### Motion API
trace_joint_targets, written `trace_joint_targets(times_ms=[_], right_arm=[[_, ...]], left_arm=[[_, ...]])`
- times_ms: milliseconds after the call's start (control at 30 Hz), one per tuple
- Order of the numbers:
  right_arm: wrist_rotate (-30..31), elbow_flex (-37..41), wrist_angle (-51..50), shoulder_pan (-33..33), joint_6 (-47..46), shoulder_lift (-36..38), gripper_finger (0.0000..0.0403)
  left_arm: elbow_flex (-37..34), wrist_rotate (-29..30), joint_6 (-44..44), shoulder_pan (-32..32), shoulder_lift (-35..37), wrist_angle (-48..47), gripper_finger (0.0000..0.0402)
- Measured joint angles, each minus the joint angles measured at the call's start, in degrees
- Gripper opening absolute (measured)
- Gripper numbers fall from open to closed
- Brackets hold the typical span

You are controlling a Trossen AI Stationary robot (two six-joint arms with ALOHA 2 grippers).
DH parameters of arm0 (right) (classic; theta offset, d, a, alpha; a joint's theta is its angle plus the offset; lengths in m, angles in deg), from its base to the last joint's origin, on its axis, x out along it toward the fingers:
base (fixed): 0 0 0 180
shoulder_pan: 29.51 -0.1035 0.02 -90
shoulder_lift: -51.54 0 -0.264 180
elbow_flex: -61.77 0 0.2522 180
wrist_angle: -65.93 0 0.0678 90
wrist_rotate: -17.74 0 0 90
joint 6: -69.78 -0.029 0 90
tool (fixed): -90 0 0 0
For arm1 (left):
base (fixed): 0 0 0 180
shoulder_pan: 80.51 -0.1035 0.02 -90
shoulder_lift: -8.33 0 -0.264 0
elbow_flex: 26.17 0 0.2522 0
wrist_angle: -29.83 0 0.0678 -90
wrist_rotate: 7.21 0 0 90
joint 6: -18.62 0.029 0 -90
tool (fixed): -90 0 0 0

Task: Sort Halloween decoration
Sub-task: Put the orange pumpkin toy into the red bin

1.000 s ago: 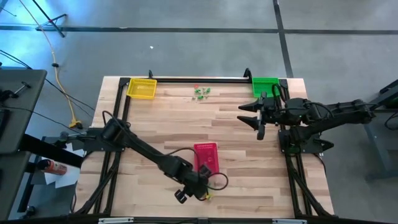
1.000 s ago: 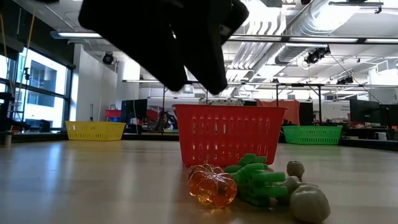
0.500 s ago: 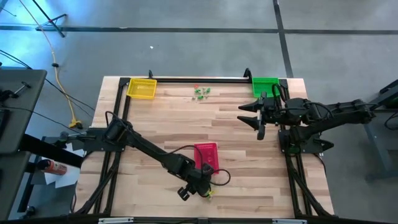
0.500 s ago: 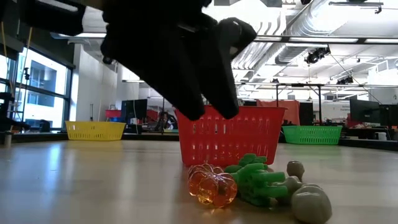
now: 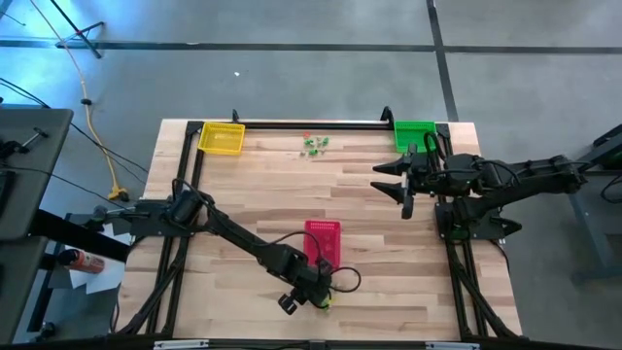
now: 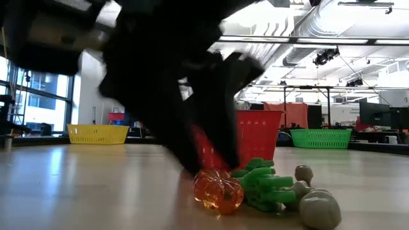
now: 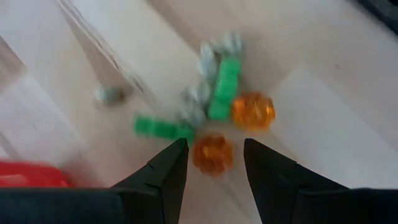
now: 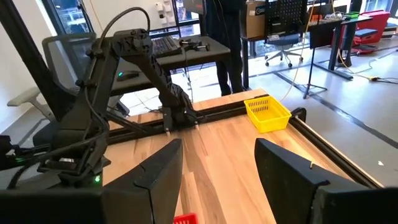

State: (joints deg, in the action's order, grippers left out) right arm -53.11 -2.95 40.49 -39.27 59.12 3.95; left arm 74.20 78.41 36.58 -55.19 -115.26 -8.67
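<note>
A small pile of Halloween decoration lies on the wood near the table's front edge [image 5: 327, 304]: orange pumpkins [image 6: 218, 193], green pieces [image 6: 265, 185] and grey pieces [image 6: 317, 207]. My left gripper [image 7: 212, 144] hangs low over this pile, open and slanting down. Its fingers stand on either side of one orange pumpkin [image 7: 212, 155]; I see no touch. A second cluster of trinkets [image 5: 313, 145] lies by the far edge. My right gripper [image 5: 403, 191] waits open, raised over the table's right side.
A red mesh basket [image 5: 324, 241] stands just behind the near pile. A yellow basket [image 5: 222, 138] sits at the far left corner and a green basket [image 5: 415, 134] at the far right. The second cluster of trinkets lies between them.
My left gripper has come down toward the near pile of trinkets and a little toward the table's right, and now stands in front of the red basket in the low view. The trinkets have not moved.
</note>
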Motion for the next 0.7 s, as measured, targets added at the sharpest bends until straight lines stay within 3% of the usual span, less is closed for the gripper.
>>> trace_joint_targets(times_ms=[700], right_arm=[[0.10,0.00,-0.81,0.00,0.02,0.00,0.0197]], left_arm=[[0.11,0.01,-2.26,-0.03,-0.50,0.58,0.0149]])
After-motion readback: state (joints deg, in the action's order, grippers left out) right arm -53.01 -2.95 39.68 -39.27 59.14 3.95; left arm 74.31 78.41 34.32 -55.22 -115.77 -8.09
